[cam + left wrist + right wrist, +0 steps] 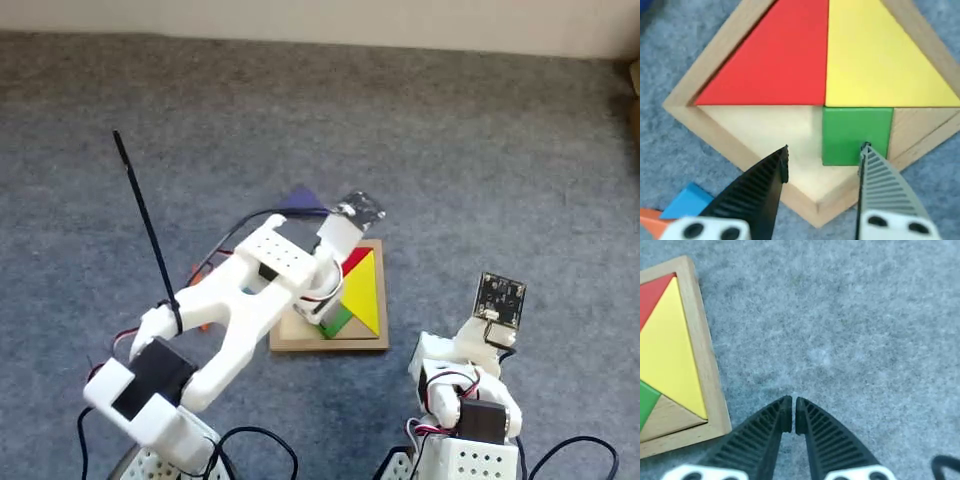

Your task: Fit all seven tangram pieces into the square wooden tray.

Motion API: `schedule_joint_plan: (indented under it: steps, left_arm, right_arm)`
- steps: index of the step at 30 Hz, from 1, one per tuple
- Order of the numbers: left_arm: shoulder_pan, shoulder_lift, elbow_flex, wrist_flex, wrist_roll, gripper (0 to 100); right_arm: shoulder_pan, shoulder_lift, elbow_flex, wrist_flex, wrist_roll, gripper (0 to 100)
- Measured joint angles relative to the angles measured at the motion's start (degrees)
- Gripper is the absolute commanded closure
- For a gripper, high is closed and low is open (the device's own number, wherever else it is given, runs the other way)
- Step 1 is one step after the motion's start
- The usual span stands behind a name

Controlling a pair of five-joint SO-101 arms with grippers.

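Four-sevenths complete, going by the square wooden tray (716, 55). Found it directly under the left tool (825, 148), resting on the grey worktop (450, 130).

Counted four pieces seated: red triangle (775, 60) and yellow triangle (880, 65) side by side just ahead of the tips, edges touching, green square (855, 132) between the fingers, close against the grey one, and plain wooden triangle beside the square. Judged the green square properly seated, flush to the yellow triangle's short edge.

Recorded the left tool as spread wide, pinching nothing. Could not tell whether the grey tip touches the green square or hangs above it.

Noted bare tray floor (765, 132) under and ahead of the black finger, plus the plain wooden triangle (920, 125) on the outer side of the grey finger.

Located loose stock off the tray: blue piece (687, 200) and orange piece (650, 220) on the worktop behind the tips on the black finger's side, touching or nearly so; purple piece (300, 198) well ahead of the tool, past the tray's far rim, partly hidden.

Recorded the right tool (793, 402) as pressed together, holding nothing, poised over worktop with the tray's corner off to its side, apart.

Judged three pieces outstanding by the task's count, all of them accounted for above.
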Motion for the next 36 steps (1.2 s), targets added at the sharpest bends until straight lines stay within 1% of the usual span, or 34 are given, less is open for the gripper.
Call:
schedule_joint_plan:
  steps: [4,8,10,15,21,24,27,31,33,36]
  left_arm:
    - [0.0,0.4,-2.2,1.6,0.0,78]
    - [0.2,0.4,-6.3,7.7,0.0,78]
    - [-1.1,0.3,-7.6,10.1,0.0,78]
    - [-6.2,-6.5,-7.6,11.5,1.7,78]
    - [-10.2,-19.4,-0.1,11.5,1.8,78]
    - [-13.5,-24.3,4.0,11.5,0.8,78]
    - [-17.5,-25.9,6.6,11.5,-1.2,78]
    - [-23.2,-26.0,10.2,10.1,-0.7,78]
    - [-24.6,-26.0,12.6,7.7,3.0,78]
    - [-25.9,-26.0,16.4,3.4,11.1,78]
  right_arm:
    - [0.0,0.0,0.0,0.0,0.0,96.5]
    - [0.0,0.0,0.0,0.0,0.0,96.5]
    - [0.0,0.0,0.0,0.0,0.0,96.5]
    - [0.0,0.0,0.0,0.0,0.0,96.5]
    - [0.0,0.0,0.0,0.0,0.0,96.5]
    - [0.0,0.0,0.0,0.0,0.0,96.5]
    - [0.0,0.0,0.0,0.0,0.0,96.5]
    - [-0.1,0.0,0.0,0.0,0.0,96.5]
    - [-0.1,0.0,0.0,0.0,0.0,96.5]
    - [-0.1,0.0,0.0,0.0,0.0,96.5]
